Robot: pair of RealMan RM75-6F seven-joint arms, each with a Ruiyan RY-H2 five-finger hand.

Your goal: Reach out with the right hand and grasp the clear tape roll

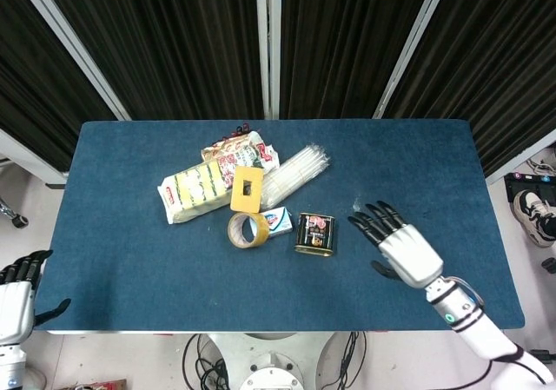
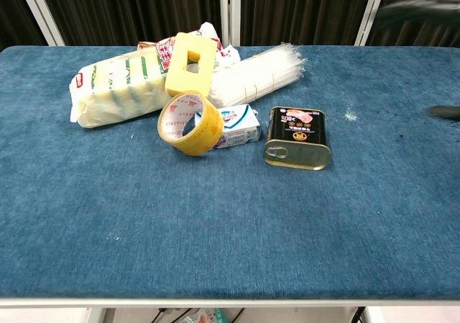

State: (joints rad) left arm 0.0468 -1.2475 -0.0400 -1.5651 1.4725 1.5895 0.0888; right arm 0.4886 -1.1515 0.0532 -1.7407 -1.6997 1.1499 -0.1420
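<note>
The clear tape roll is a yellowish see-through ring standing on its edge near the middle of the blue table. It leans against a small blue-and-white box. In the chest view the tape roll faces me with its hole showing. My right hand hovers over the table to the right of the tape, beyond a dark can. Its fingers are spread and it holds nothing. The chest view shows only blurred dark fingers at the top right. My left hand hangs off the table's near left corner, fingers apart.
Behind the tape lie a yellow block with a hole, a pack of yellow-green sponges, a bundle of clear straws and a red-printed packet. The can lies flat between the tape and my right hand.
</note>
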